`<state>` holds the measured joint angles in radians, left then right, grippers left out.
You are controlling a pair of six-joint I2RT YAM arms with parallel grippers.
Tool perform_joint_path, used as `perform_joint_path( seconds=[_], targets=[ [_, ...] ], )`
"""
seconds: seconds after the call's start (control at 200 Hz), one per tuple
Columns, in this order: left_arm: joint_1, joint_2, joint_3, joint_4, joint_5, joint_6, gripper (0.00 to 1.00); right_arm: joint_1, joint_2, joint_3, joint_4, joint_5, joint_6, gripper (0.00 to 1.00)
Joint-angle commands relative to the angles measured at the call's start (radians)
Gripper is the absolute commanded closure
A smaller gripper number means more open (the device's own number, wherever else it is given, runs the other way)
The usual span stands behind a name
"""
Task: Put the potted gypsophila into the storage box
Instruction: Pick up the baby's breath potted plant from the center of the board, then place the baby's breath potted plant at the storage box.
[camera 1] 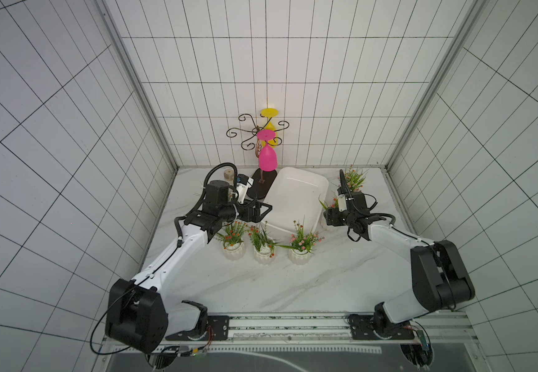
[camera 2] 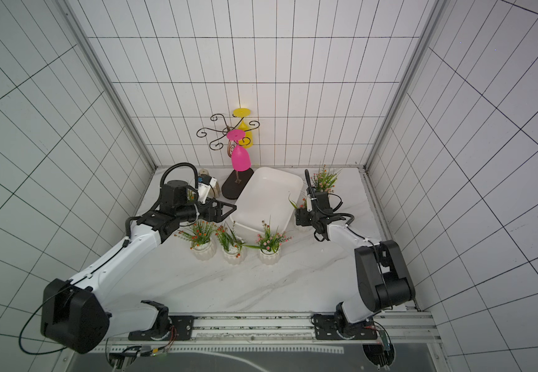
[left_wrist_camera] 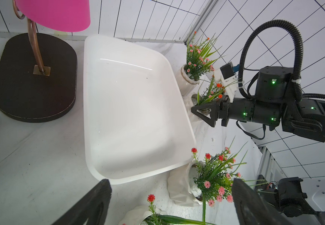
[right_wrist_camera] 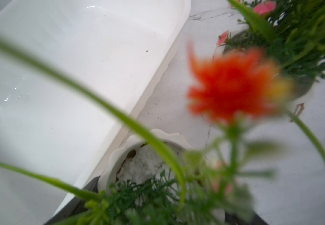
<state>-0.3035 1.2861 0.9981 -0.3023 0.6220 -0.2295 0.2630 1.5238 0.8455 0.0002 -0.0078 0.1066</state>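
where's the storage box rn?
Both top views: box sits back-centre, rack base on its left, right gripper gripping a pot at its right edge.

Both top views hang high above the robot's base side and look steeply down toward the back wall (camera 1: 261, 64), sharing nearly the same sweep of the whole counter (camera 1: 261, 290) and the storage box (camera 1: 296, 199). The left wrist camera looks close across that box at the right end effector (left_wrist_camera: 196, 112). The right wrist camera sits almost against a potted gypsophila (right_wrist_camera: 138, 167), blurred, box rim alongside.
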Motion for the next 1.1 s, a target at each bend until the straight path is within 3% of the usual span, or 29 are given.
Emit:
perform_joint_path(
  seconds=[0.0,0.555,1.094],
  targets=[
    [0.007,0.005,-0.007,0.032,0.013,-0.003,0.04,0.012,-0.050,0.124,-0.008,0.003,-0.010,0.21],
    [0.013,0.008,-0.009,0.042,0.028,-0.014,0.06,0.012,-0.155,0.257,-0.121,-0.010,-0.007,0.23],
    [0.020,0.007,-0.015,0.043,0.034,-0.016,0.06,0.012,0.039,0.538,-0.129,-0.041,-0.015,0.26]
  ],
)
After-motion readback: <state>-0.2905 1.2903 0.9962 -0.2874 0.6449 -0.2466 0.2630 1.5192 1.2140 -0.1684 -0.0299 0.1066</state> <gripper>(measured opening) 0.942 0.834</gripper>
